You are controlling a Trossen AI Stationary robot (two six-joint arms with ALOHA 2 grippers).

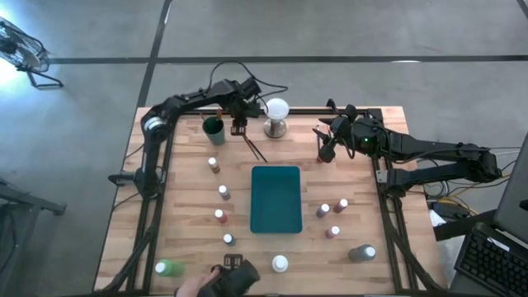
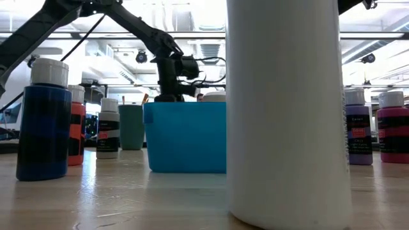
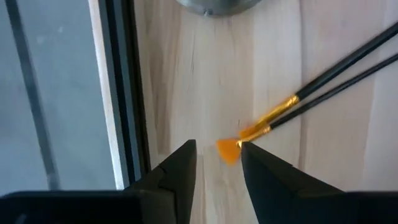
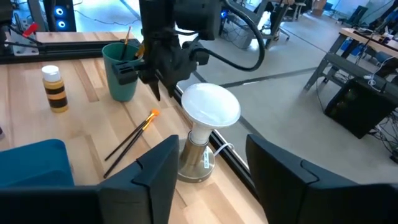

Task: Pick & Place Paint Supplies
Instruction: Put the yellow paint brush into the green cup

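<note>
Two thin dark-handled brushes [image 1: 254, 149] with orange bristles lie side by side on the table between a green cup [image 1: 214, 128] and the teal tray [image 1: 276, 198]. My left gripper [image 1: 239, 129] hangs open above their bristle ends [image 3: 228, 150], fingers pointing down; in the right wrist view it [image 4: 163, 92] stands clear of the brushes [image 4: 130, 140]. Two more brushes stand in the cup [image 4: 121, 71]. Several small white-capped bottles [image 1: 223, 191] stand on either side of the tray. My right gripper [image 1: 325, 148] waits open at the far right.
A white ball on a metal base [image 1: 276, 111] stands just right of my left gripper, near the table's far edge [image 3: 118, 93]. A green bottle [image 1: 169, 267] and a grey bottle [image 1: 361, 253] stand near the front edge. A person's hand [image 1: 198, 285] shows at the near edge.
</note>
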